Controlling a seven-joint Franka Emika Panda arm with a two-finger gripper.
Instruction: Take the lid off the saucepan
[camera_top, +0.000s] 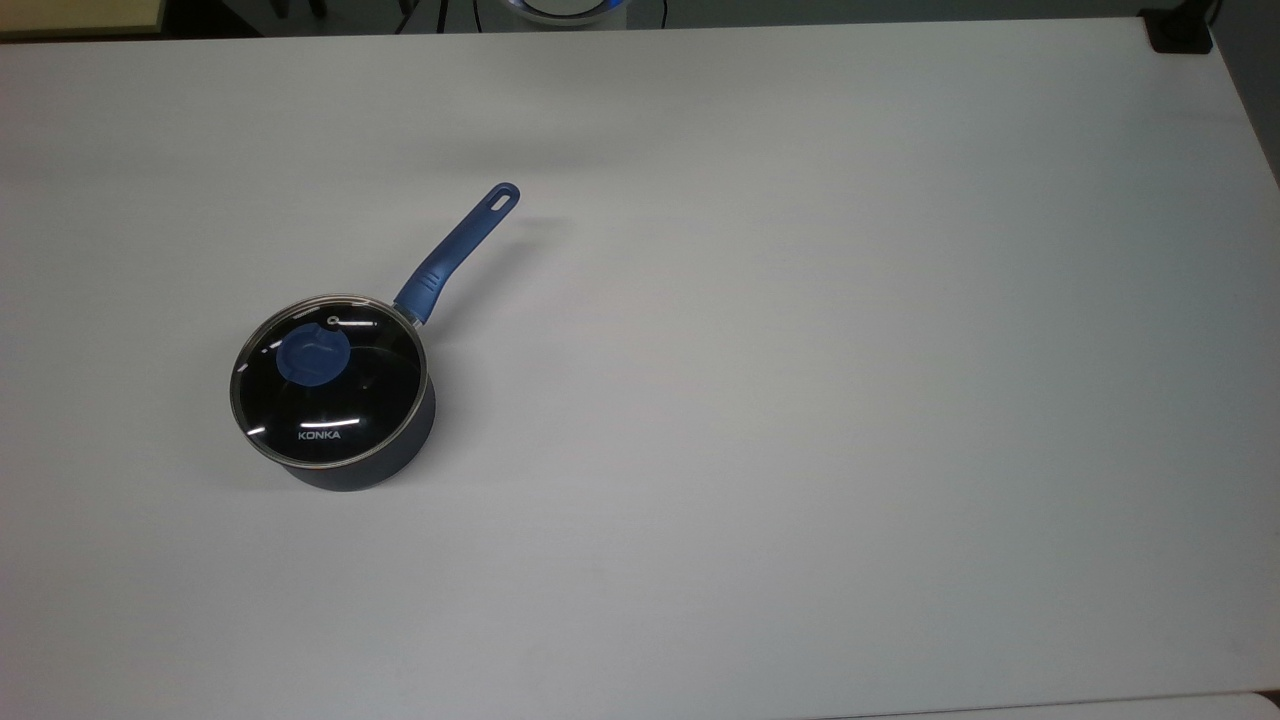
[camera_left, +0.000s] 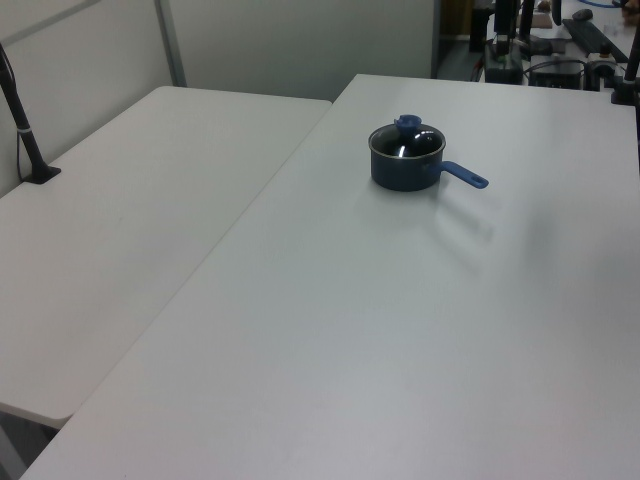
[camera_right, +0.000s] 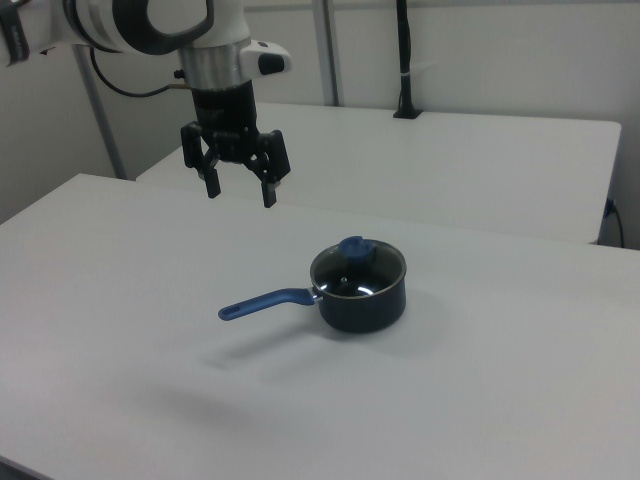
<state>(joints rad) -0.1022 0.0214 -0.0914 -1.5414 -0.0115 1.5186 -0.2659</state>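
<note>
Right view: arm (camera_right: 120, 25) cut off above spread fingers (camera_right: 268, 192)

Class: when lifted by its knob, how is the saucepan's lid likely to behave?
The lid looks like rigid glass, so probably stiff and breakable if dropped. Its blue knob is small and rounded, so it might slip. The gripper hangs open.

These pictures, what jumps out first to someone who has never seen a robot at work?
A small navy saucepan stands alone on a white table, its glass lid on, blue knob on top. In the right view, the gripper hangs open above the table, to the right view's left of the pan.
</note>
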